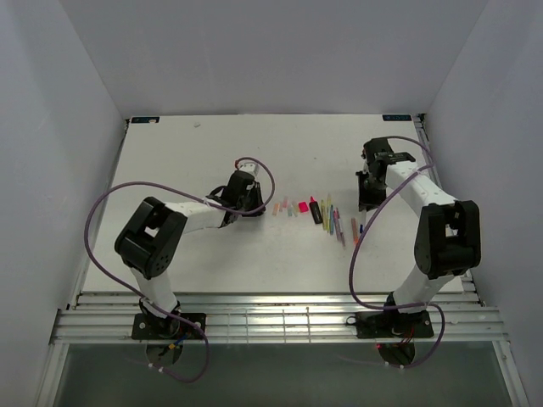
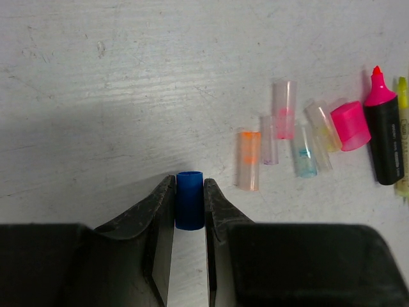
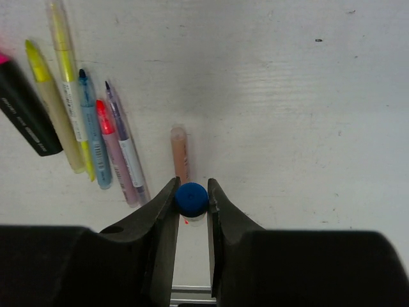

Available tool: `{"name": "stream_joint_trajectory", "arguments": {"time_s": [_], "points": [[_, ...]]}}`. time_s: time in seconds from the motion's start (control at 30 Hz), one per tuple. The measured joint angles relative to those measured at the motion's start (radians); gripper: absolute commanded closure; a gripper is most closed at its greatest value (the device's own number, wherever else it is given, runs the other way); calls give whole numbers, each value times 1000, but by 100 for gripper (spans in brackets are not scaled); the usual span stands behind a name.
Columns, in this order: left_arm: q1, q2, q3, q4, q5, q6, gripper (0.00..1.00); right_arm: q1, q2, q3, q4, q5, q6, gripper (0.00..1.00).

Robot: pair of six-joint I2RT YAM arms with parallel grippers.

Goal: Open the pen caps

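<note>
The left gripper (image 2: 190, 184) has its jaws closed to a narrow gap on a blue cap (image 2: 190, 208). It pinches the cap by its sides, and the cap's open end points to 12 o'clock, clear of the fingertips. The right gripper (image 3: 192, 185) is clamped just as narrowly on a round blue end (image 3: 192, 199) seen head-on. I take this for the blue pen, gripped across its body so it cannot slide when pulled.

In the top view the 2 grippers are well apart, so the cap and pen look separated. This pen's step seems done apart from setting the pieces down.

At 2 o'clock from the left gripper, 7 loose caps (image 2: 284, 109) lie in a rough row on the table (image 2: 128, 77): 6 clear tinted ones and 1 solid pink cap (image 2: 350, 126). The pink cap touches a black highlighter (image 2: 383, 128), whose pink tip is bare. The row looks like the sorting spot, so the blue cap probably belongs beside it.

At 10 o'clock from the right gripper, the opened pens (image 3: 92, 128) lie side by side with their tips exposed. An orange pen (image 3: 180, 153) lies at 12 o'clock, just beyond the fingers. I cannot tell whether it is capped. Lowering the blue pen here risks nudging it.
</note>
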Motion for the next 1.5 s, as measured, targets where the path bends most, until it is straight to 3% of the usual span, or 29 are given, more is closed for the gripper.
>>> {"name": "stream_joint_trajectory", "arguments": {"time_s": [0.43, 0.83, 1.07, 1.5], "points": [[0, 65, 43, 11, -10, 4, 88, -5, 84, -40, 28, 46, -31, 92], [6, 69, 46, 17, -10, -15, 70, -6, 149, -85, 94, 29, -38, 74], [11, 69, 38, 31, -15, -30, 61, -5, 142, -96, 137, 10, -41, 50], [15, 55, 14, 58, -22, -53, 55, -5, 126, -113, 201, 5, -41, 41]]}}
